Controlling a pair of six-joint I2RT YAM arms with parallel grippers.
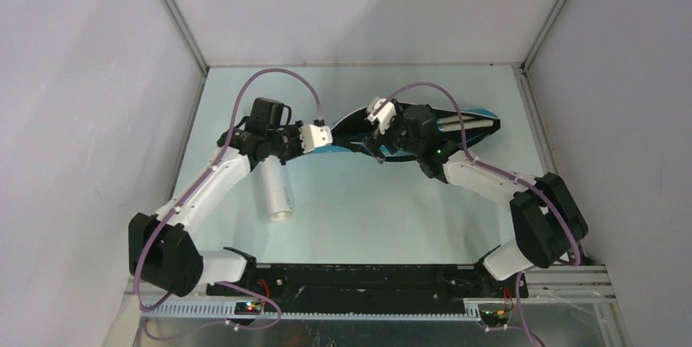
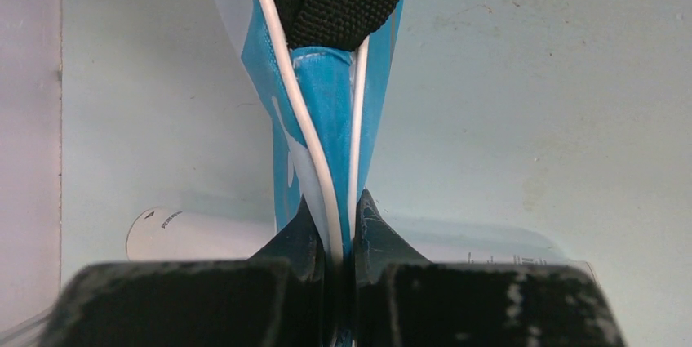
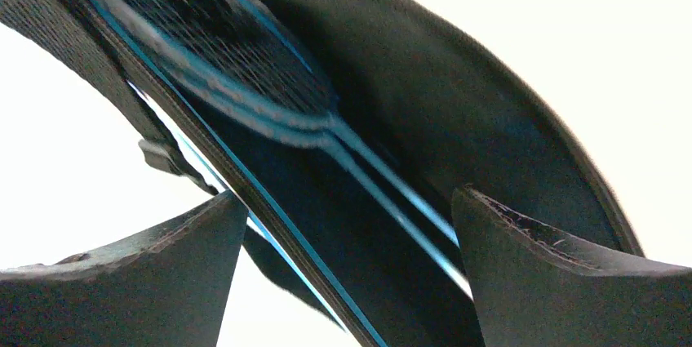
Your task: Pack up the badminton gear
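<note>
Bag (image 2: 330, 102) sits far-middle on table (image 1: 367, 224), long axis left-right, mouth open. Two rackets (image 3: 269, 110) inside, cream handles (image 1: 472, 123) at right end. Left tool (image 1: 320, 136) pressed together, pinching bag's left rim. Right tool (image 1: 377, 113) spread over mouth, holding nothing. Tube (image 1: 276, 192) lies near side of bag, beside left arm, axis near-far. Left arm closer to tube but busy; I'd send right. I count 1 bag, 2 rackets, 1 tube, no shuttlecocks in sight.
</note>
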